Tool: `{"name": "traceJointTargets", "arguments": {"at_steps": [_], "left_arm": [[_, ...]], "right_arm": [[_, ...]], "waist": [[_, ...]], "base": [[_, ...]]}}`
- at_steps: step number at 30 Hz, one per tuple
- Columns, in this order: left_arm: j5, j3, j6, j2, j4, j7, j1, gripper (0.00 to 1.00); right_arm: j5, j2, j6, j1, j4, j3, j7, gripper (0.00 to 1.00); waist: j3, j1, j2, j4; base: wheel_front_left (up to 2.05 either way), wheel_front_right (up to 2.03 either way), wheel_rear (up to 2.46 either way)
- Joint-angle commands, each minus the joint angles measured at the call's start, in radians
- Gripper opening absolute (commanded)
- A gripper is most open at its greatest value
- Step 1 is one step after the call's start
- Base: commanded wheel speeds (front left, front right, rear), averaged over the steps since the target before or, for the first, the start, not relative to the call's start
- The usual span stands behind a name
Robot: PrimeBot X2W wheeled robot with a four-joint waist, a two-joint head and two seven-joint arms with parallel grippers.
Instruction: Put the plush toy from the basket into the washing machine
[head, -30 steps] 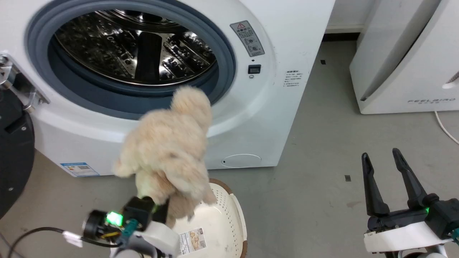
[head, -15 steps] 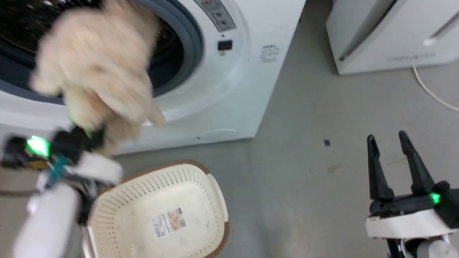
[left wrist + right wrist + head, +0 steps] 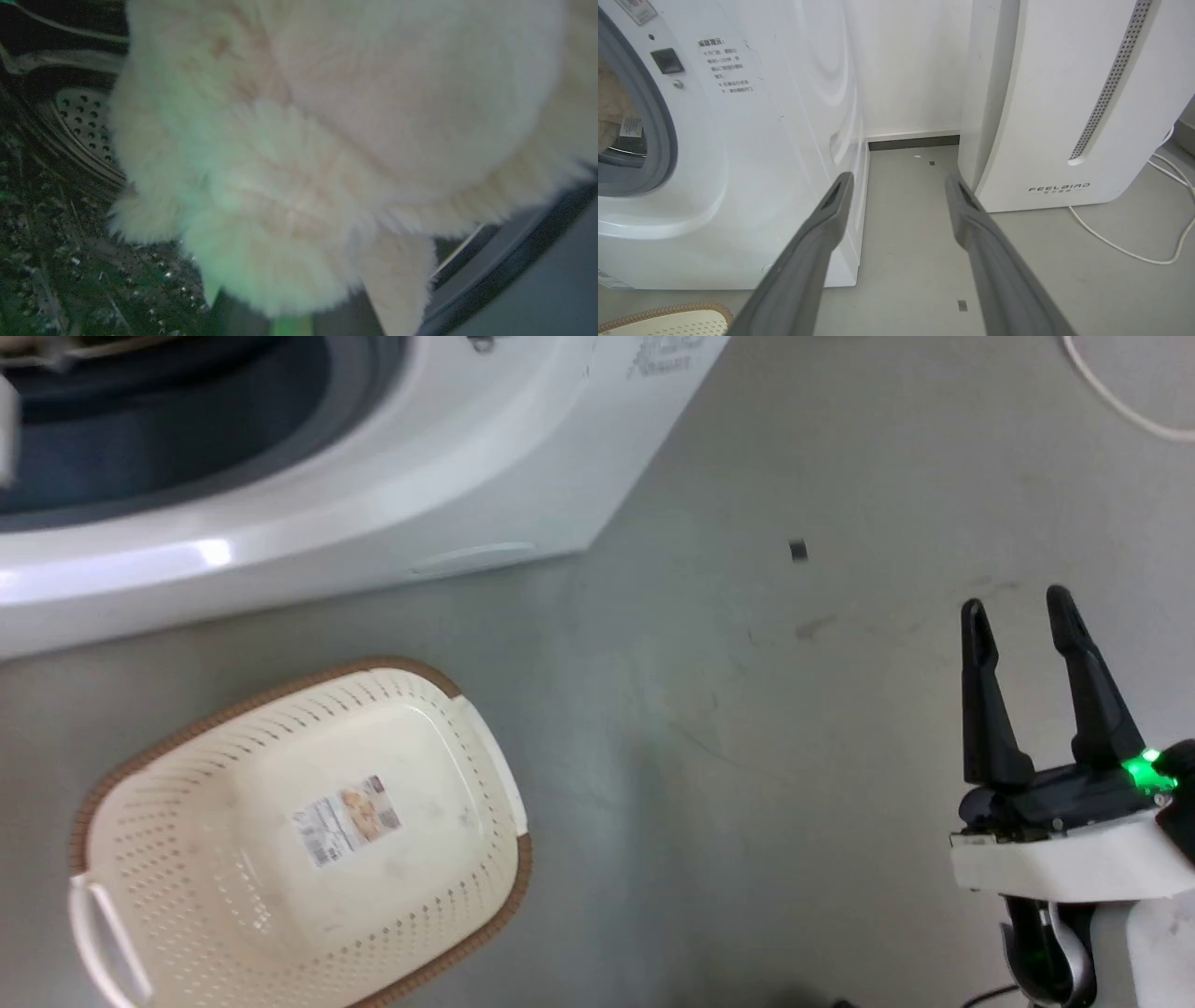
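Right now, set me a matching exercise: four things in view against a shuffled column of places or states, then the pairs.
1. plush toy
2. basket
3. right gripper
4. washing machine

A. open, holding nothing
B. empty, on the floor
C. white front, grey gasket
D. in front of the steel drum

Pairs: 1-D, 2-B, 3-A, 4-C.

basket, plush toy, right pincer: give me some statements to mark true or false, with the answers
1. A sticker lies on the inner bottom of the basket. True.
2. The right pincer is open and holds nothing. True.
3. The plush toy sits in the basket. False: it is at the washing machine opening, in front of the steel drum.
4. The washing machine's door covers the porthole. False: the porthole is open.
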Motion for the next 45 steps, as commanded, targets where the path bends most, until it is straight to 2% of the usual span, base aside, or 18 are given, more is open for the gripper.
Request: {"name": "traceJointTargets", "arguments": {"at_steps": [1, 7, 16, 20, 23, 24, 25, 29, 35, 45], "left_arm": [[0.005, -0.014, -0.006, 0.013, 0.031, 0.006, -0.053, 0.00], [0.015, -0.158, -0.020, 0.055, 0.217, 0.096, -0.247, 0.00], [-0.179, -0.545, -0.021, 0.134, 0.360, 0.251, -0.449, 0.00], [-0.283, -0.671, -0.021, 0.163, 0.385, 0.289, -0.510, 0.00], [-0.340, -0.743, -0.021, 0.184, 0.394, 0.274, -0.539, 0.00], [-0.352, -0.760, -0.021, 0.189, 0.399, 0.256, -0.547, 0.19], [-0.359, -0.773, -0.021, 0.193, 0.406, 0.234, -0.552, 1.00], [-0.380, -0.786, -0.021, 0.184, 0.446, 0.156, -0.549, 1.00], [-0.412, -0.801, -0.015, 0.119, 0.547, -0.002, -0.451, 1.00], [-0.537, -0.748, 0.066, -0.042, 0.643, -0.275, -0.178, 1.00]], "right_arm": [[0.009, 0.000, -0.001, -0.023, -0.006, 0.008, -0.004, 1.00], [0.032, 0.000, -0.001, -0.045, -0.013, 0.024, -0.004, 1.00], [0.048, 0.000, -0.001, -0.062, -0.013, 0.044, -0.004, 1.00], [0.050, 0.000, -0.001, -0.070, -0.010, 0.050, -0.004, 1.00], [0.051, 0.000, -0.001, -0.074, -0.005, 0.051, -0.004, 1.00], [0.051, 0.000, -0.001, -0.075, -0.002, 0.051, -0.004, 1.00], [0.050, 0.000, -0.001, -0.077, 0.001, 0.050, -0.004, 1.00], [0.044, 0.000, -0.001, -0.076, 0.006, 0.038, -0.004, 1.00], [0.008, 0.000, -0.001, -0.060, 0.026, 0.004, -0.004, 1.00], [-0.068, 0.000, -0.001, 0.008, 0.057, -0.031, -0.004, 1.00]], "waist": [[0.074, -0.0001, 0.0000, -0.045], [0.136, -0.0001, 0.0000, -0.070], [0.188, -0.0001, 0.0000, -0.082], [0.196, -0.0001, 0.0000, -0.079], [0.192, -0.0001, 0.0000, -0.076], [0.188, -0.0001, 0.0000, -0.075], [0.182, -0.0001, 0.0000, -0.073], [0.155, -0.0001, 0.0000, -0.060], [0.044, -0.0001, 0.0000, -0.015], [-0.212, -0.0001, 0.0000, 0.087]], "base": [[0.00, 0.00, 0.00], [0.00, 0.00, 0.00], [0.00, 0.00, 0.00], [0.00, 0.00, 0.00], [0.00, 0.00, 0.00], [0.00, 0.00, 0.00], [0.00, 0.00, 0.00], [0.00, 0.00, 0.00], [0.00, 0.00, 0.00], [0.00, 0.00, 0.00]]}}
